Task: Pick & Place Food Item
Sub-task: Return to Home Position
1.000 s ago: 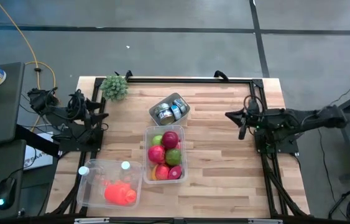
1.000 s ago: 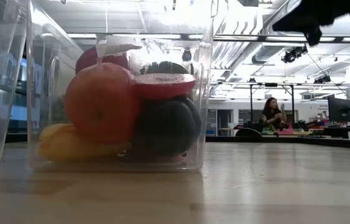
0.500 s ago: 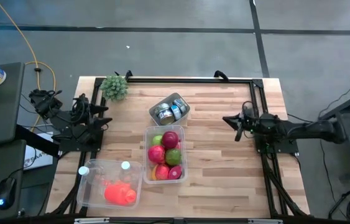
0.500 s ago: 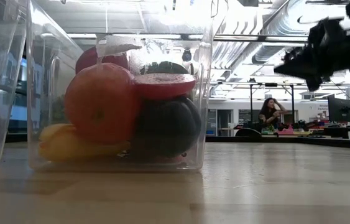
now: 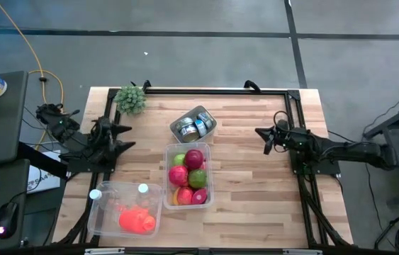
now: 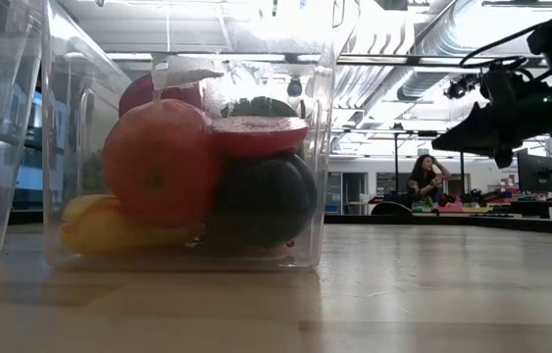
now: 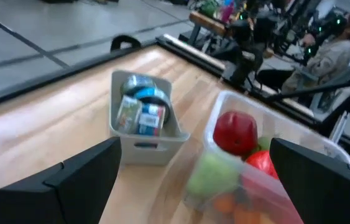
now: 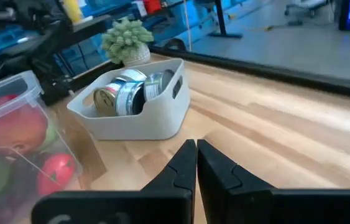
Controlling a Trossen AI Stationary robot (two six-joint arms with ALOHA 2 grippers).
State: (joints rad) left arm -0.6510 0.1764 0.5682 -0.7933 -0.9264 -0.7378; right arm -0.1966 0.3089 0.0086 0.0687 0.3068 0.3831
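A clear bin (image 5: 188,176) at the table's middle holds several fruits, a red apple (image 7: 235,132) on top at its far end. Beyond it a white bin (image 5: 193,125) holds cans. My left gripper (image 5: 130,137) hovers at the table's left edge, open and holding nothing, and points toward both bins; in the left wrist view (image 7: 193,186) its fingers stand wide apart. My right gripper (image 5: 261,136) hovers over the table's right part, shut on nothing. In the right wrist view (image 8: 196,165) it faces the can bin (image 8: 134,99).
A second clear bin (image 5: 127,210) with a red-orange thing inside stands at the near left corner. A small potted plant (image 5: 131,99) sits at the far left. Bare wood lies between the fruit bin and the right arm. A person (image 6: 425,181) sits far off in the room.
My right gripper has come down toward the table, staying shut, and has shifted slightly toward the left. My left gripper has moved a little to the right over the table's left edge, still open. The bins have not moved.
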